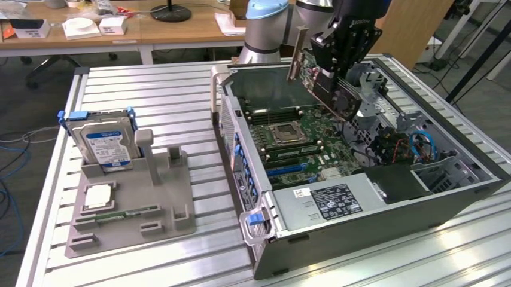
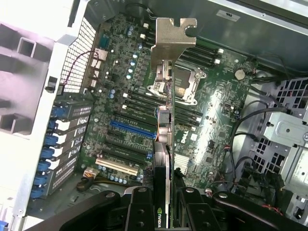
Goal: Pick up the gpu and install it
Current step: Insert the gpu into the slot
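Jaws are clamped on the gpu, a thin flat green circuit card with a black shroud and a silver metal bracket. I see it hanging tilted over the open grey metal tower case, above the green motherboard and clear of every slot. Wrist view: card is edge-on, bracket end away from the jaws, long blue expansion slot off to one side, so not lined up by my read. Handling: light and stiff but fragile; board components and the edge connector shouldn't take load. Grip sits across the shroud and board faces, opposite the bracket end, which I judge sound. Case stands on the slatted aluminium table.
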`<state>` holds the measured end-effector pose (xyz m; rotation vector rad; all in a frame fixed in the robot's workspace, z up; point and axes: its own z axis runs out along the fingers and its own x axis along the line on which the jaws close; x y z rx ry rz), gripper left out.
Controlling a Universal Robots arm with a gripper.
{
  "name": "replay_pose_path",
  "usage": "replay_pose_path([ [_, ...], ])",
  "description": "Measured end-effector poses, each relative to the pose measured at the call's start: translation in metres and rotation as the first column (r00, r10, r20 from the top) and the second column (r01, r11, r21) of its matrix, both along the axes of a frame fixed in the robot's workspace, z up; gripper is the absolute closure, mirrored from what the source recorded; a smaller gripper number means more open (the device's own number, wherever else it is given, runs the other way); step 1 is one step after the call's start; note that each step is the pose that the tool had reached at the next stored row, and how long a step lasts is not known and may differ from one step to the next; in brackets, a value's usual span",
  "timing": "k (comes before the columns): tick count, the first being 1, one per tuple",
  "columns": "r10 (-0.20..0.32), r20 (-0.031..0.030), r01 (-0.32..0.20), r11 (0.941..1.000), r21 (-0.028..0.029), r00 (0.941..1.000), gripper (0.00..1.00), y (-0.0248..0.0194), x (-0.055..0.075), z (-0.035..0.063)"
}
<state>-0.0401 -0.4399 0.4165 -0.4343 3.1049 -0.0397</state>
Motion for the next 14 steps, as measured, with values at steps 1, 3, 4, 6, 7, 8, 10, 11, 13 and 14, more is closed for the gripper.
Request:
replay_pose_path([
  [1, 0.001, -0.0001, -0.001, 1.0, 0.0, 1.0, 0.74, 0.0, 0.0, 0.0],
  [3, 0.004, 0.0, -0.004, 1.0, 0.0, 1.0, 0.74, 0.0, 0.0, 0.0],
  [4, 0.005, -0.0001, -0.005, 1.0, 0.0, 1.0, 0.74, 0.0, 0.0, 0.0],
  [6, 0.007, 0.0, -0.007, 1.0, 0.0, 1.0, 0.74, 0.0, 0.0, 0.0],
  [7, 0.008, 0.0, -0.008, 1.0, 0.0, 1.0, 0.74, 0.0, 0.0, 0.0],
  [8, 0.009, 0.0, -0.009, 1.0, -0.0001, 1.0, 0.74, 0.0, 0.0, 0.0],
  [10, 0.012, 0.0, -0.012, 0.9999, 0.0, 0.9999, 0.74, 0.0, 0.0, 0.0],
  [11, 0.013, -0.0001, -0.013, 0.9999, 0.0, 0.9999, 0.74, 0.0, 0.0, 0.0],
  [13, 0.015, 0.0, -0.015, 0.9999, 0.0, 0.9999, 0.74, 0.0, 0.0, 0.0],
  [14, 0.017, 0.0, -0.017, 0.9999, 0.0, 0.9999, 0.74, 0.0, 0.0, 0.0],
])
